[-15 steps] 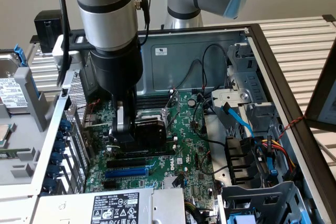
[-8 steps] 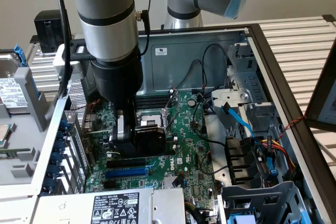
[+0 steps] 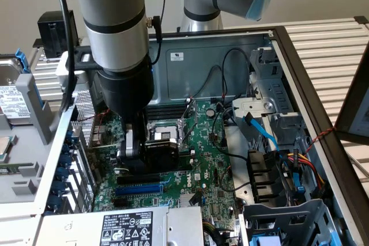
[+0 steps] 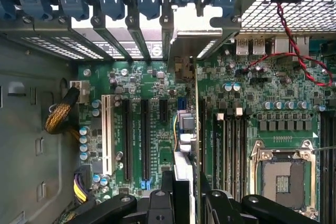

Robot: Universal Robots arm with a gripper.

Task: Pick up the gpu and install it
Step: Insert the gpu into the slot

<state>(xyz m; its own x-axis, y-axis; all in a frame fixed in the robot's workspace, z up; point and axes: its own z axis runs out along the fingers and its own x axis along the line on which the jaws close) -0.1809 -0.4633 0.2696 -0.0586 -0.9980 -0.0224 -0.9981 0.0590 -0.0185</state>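
My gripper (image 3: 137, 147) reaches down into the open computer case and is shut on the gpu (image 3: 161, 149), whose black shroud with white lettering faces the exterior view's right. The card stands on edge over the green motherboard (image 3: 210, 168), just above the black and blue expansion slots (image 3: 138, 188). In the wrist view the gpu (image 4: 184, 166) appears edge-on between my dark fingers (image 4: 160, 205), running toward its silver bracket (image 4: 181, 35) at the rear slot openings. I cannot tell whether its lower edge touches a slot.
Black and white expansion slots (image 4: 127, 140) lie beside the card. The CPU socket (image 4: 283, 174) and memory slots (image 4: 228, 145) are on its other side. A red wire (image 4: 294, 51), a blue cable (image 3: 262, 133), the power supply (image 3: 127, 226) and a drive cage (image 3: 288, 217) crowd the case.
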